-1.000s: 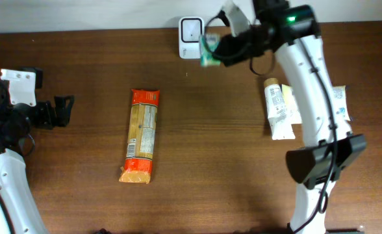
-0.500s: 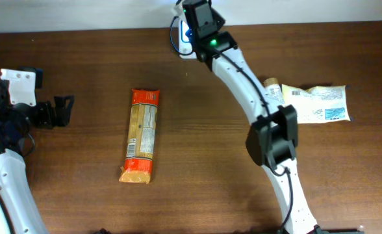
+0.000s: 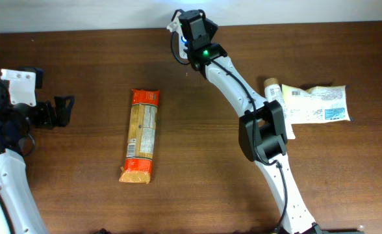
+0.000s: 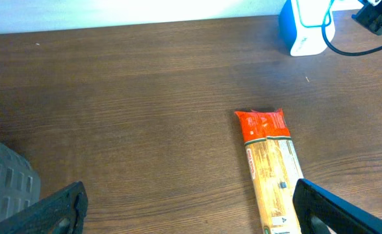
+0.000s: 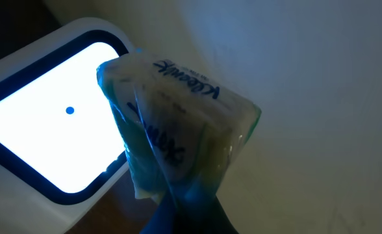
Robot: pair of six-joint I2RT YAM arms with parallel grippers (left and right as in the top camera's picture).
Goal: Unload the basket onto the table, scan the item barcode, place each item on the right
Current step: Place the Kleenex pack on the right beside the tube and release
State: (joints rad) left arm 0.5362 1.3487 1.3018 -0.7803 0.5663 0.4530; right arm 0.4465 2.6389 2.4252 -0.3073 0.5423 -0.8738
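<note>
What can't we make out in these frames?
Right wrist view: barcode on tissue pack not visible, dim blue light; right gripper only a dark silhouette.
Overhead view: tissue pack and scanner mostly hidden under right arm.
Left wrist view: pasta pack lower end cut off by bottom edge.

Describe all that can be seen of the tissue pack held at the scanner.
The tissue pack is a small, soft packet in clear, crinkled plastic film, with blue script lettering on its top and side and pale tissues showing inside. It is tilted, its lower end pinched by the right gripper, which is shut on it. It sits just before the lit white window of the scanner; whether they touch, I cannot tell.
</note>
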